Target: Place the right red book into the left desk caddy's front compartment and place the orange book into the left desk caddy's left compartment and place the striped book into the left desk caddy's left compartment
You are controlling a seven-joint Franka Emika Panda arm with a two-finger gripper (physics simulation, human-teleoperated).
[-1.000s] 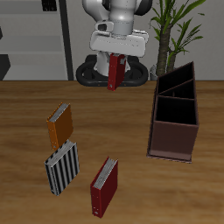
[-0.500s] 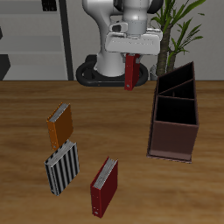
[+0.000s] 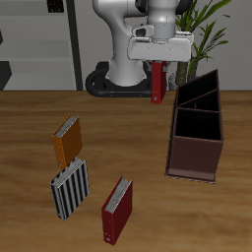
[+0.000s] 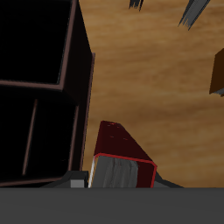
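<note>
The gripper hangs above the table in the upper centre-right of the exterior frame, clamped on the right red book. The book hangs upright, spine vertical, clear of the table surface, just beside the upper rim of the left desk caddy and not yet over it.

In the wrist view, the held book points down toward the wood, its white page edges visible, with the caddy close alongside; the black-lined compartments appear as dark openings divided by thin walls.

The caddy stands at the right side of the exterior frame, long axis running from back to front, its compartments open at the top. No book shows inside them.

The orange book stands upright at mid-left of the exterior frame. The striped book lies just below it, nearer the table's front edge, the two close together but apart. A second red book stands upright at lower centre, near the striped book and well apart from the caddy.

A potted plant stands behind the caddy at upper right.
</note>
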